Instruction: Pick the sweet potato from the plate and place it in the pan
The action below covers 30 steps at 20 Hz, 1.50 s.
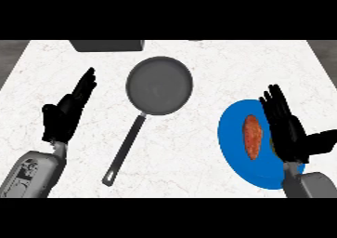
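Potato (252, 136) lay on blue plate (232, 139) (pan (159, 85) apart, left); right hand (286, 130) w/ straight fingers over plate, left hand (68, 109) open.

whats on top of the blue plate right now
A sweet potato lies on the blue plate, lengthwise near its middle. The open right hand hovers over the plate's right side and hides that part, so another item there can barely be seen.

Plate's (234, 139) right side behind right hand (288, 132).
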Each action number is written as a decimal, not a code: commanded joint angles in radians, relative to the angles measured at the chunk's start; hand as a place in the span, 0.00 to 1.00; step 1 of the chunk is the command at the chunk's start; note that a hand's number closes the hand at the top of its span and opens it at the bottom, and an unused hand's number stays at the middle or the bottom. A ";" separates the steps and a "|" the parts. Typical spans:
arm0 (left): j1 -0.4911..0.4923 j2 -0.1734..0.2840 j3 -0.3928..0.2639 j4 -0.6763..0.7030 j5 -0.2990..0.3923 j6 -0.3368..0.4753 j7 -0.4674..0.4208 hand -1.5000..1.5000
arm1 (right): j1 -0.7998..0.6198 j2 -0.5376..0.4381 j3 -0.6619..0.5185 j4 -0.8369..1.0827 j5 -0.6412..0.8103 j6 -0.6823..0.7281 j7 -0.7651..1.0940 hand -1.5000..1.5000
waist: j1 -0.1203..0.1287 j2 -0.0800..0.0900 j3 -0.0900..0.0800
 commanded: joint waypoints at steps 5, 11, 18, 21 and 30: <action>0.021 -0.010 0.125 -0.046 0.095 0.032 0.035 0.50 | -0.200 -0.194 -0.150 0.007 -0.179 0.385 -0.023 1.00 | 0.067 0.008 0.011; 0.100 -0.031 0.170 -0.071 0.156 0.049 0.072 0.50 | 0.057 -0.425 -0.180 0.065 0.141 0.426 -0.363 1.00 | 0.013 0.003 0.011; 0.103 -0.070 0.127 -0.109 0.122 0.064 0.094 0.50 | 0.028 -0.559 -0.204 0.190 0.313 0.466 -0.473 0.00 | 0.034 0.008 0.009; 0.097 -0.025 0.176 -0.155 0.152 0.040 0.138 0.50 | -0.044 -0.622 -0.231 0.230 0.337 0.520 -0.486 0.00 | 0.039 0.008 0.009; 0.153 -0.071 0.145 -0.136 0.126 0.020 0.072 0.50 | -0.220 -0.675 -0.061 0.110 0.562 0.556 -0.227 0.00 | 0.049 0.010 0.007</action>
